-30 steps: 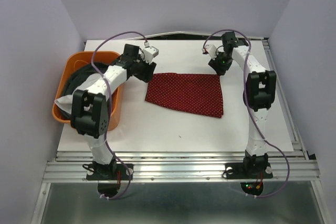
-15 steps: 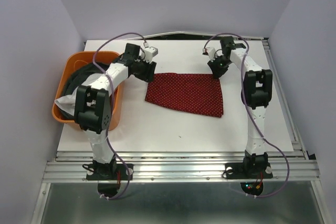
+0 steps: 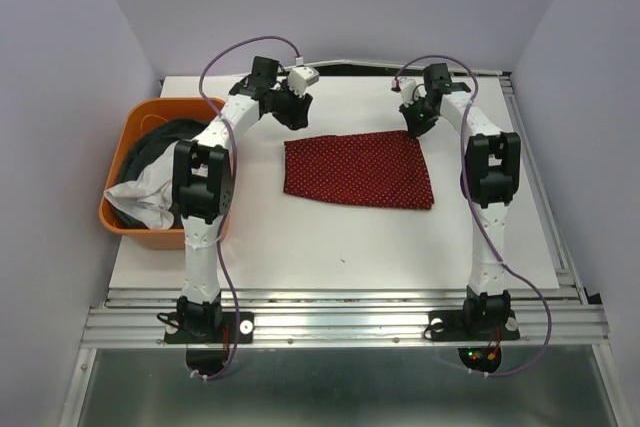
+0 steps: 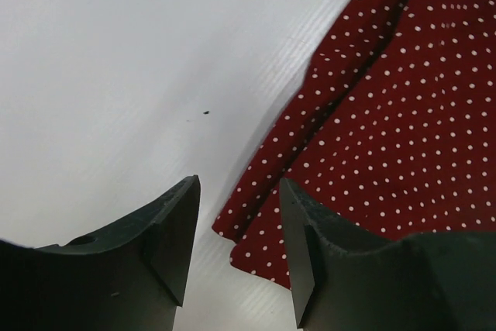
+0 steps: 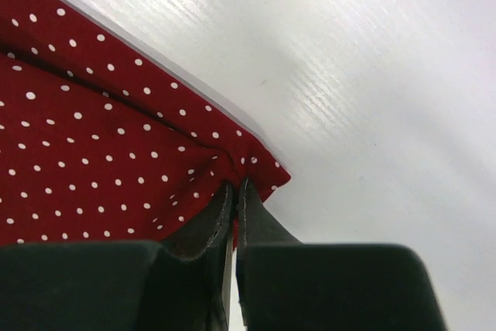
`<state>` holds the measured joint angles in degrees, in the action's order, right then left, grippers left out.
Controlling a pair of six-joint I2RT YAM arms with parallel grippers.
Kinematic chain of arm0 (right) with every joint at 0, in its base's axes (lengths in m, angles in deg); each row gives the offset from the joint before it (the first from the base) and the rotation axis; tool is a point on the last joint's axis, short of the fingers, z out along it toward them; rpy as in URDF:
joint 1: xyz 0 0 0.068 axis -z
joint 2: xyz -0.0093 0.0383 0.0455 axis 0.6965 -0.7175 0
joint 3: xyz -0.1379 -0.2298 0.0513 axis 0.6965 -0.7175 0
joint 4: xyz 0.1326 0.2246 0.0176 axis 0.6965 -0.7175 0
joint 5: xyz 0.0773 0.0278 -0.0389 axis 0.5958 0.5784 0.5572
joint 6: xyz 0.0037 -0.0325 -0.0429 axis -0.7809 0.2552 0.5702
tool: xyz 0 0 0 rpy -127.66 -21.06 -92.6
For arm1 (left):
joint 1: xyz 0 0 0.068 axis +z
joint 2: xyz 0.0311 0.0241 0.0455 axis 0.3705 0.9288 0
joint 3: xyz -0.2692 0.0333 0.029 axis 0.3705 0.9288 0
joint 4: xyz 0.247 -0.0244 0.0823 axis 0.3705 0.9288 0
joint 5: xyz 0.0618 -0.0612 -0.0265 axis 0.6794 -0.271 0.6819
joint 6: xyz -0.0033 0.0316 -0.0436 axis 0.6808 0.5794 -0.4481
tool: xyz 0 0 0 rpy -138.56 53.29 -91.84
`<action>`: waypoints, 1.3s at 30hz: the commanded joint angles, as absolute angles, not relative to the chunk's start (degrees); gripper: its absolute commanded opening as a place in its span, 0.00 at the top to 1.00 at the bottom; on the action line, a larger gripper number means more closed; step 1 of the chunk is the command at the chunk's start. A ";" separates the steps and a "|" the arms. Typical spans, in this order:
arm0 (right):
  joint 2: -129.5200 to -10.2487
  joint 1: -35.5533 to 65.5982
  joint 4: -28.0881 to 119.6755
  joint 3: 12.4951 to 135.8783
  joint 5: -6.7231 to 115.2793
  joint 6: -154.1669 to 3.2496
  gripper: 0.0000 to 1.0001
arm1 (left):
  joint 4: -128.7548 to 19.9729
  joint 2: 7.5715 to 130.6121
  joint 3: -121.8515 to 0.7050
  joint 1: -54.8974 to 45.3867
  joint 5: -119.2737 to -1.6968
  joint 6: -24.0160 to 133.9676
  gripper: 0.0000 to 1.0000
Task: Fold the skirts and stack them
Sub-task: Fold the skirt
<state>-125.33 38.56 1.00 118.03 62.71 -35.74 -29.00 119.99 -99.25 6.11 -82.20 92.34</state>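
Note:
The red skirt with white dots (image 3: 357, 170) lies flat in the middle of the white table. My right gripper (image 3: 417, 125) is shut on its far right corner (image 5: 246, 162). My left gripper (image 3: 293, 119) is open over the far left corner (image 4: 256, 232); the cloth corner lies below the fingers, not held. The white skirt (image 3: 145, 193) and the dark grey skirt (image 3: 150, 142) sit bunched in the orange basket.
The orange plastic basket (image 3: 137, 117) stands at the table's left edge, beside the left arm. The white table (image 3: 340, 247) ends at a metal rail in front. Lilac walls close in on three sides.
The left gripper moved toward the far edge and the red skirt shifted and straightened. The left gripper is still open; the left arm stretched out.

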 commanded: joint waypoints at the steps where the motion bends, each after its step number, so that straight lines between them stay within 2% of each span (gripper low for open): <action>1: -123.10 39.05 6.30 118.26 61.76 -37.00 0.99 | -26.98 118.49 -98.09 5.22 -89.05 97.40 0.43; 10: -124.68 39.05 9.64 118.96 58.68 -37.18 0.99 | -24.07 125.08 -103.10 5.04 -85.54 99.78 0.42; 16: -127.58 39.05 13.42 120.37 57.45 -37.00 0.99 | -30.73 126.66 -102.58 5.05 -80.80 95.30 0.37; 17: -128.02 38.53 13.87 120.46 57.27 -36.92 0.99 | -31.28 126.84 -102.57 5.04 -80.18 94.51 0.39; 18: -128.63 38.52 15.09 120.46 57.10 -37.00 0.99 | -31.28 127.62 -103.27 5.04 -80.09 93.63 0.47; 20: -129.25 37.92 16.41 120.54 56.13 -37.35 0.99 | -29.62 128.77 -104.76 5.04 -79.65 93.10 0.56; 21: -129.60 37.91 17.11 120.98 55.43 -38.23 0.96 | -28.83 129.82 -105.99 5.13 -79.56 92.84 0.64; 22: -130.30 37.30 18.25 121.42 54.38 -39.02 0.93 | -27.78 130.18 -106.18 5.13 -79.04 92.75 0.69; 24: -130.92 37.29 19.58 122.91 52.62 -40.95 0.72 | -27.33 130.44 -105.65 5.13 -77.98 92.75 0.79; 25: -131.36 37.29 20.37 124.92 51.74 -42.79 0.61 | -26.80 130.36 -104.69 5.13 -77.71 92.92 0.81; 27: -131.45 37.29 21.16 127.04 48.41 -44.12 0.35 | -26.01 130.18 -103.72 5.22 -78.06 93.19 0.90; 29: -130.93 37.29 21.95 129.58 43.42 -45.17 0.23 | -24.70 129.30 -101.88 5.13 -78.94 92.75 1.00; 30: -130.40 37.29 22.22 130.03 41.91 -45.09 0.21 | -24.17 128.78 -101.00 5.13 -79.46 92.57 1.00; 32: -127.78 37.29 23.36 129.86 38.05 -44.65 0.08 | -23.55 126.24 -97.31 5.13 -80.87 91.26 1.00; 34: -125.49 37.29 23.45 129.42 36.02 -44.21 0.01 | -24.24 122.38 -91.63 5.13 -82.19 89.42 1.00; 39: -114.35 37.29 23.27 120.76 36.18 -43.77 0.00 | -26.36 111.32 -76.34 4.52 -89.82 77.75 1.00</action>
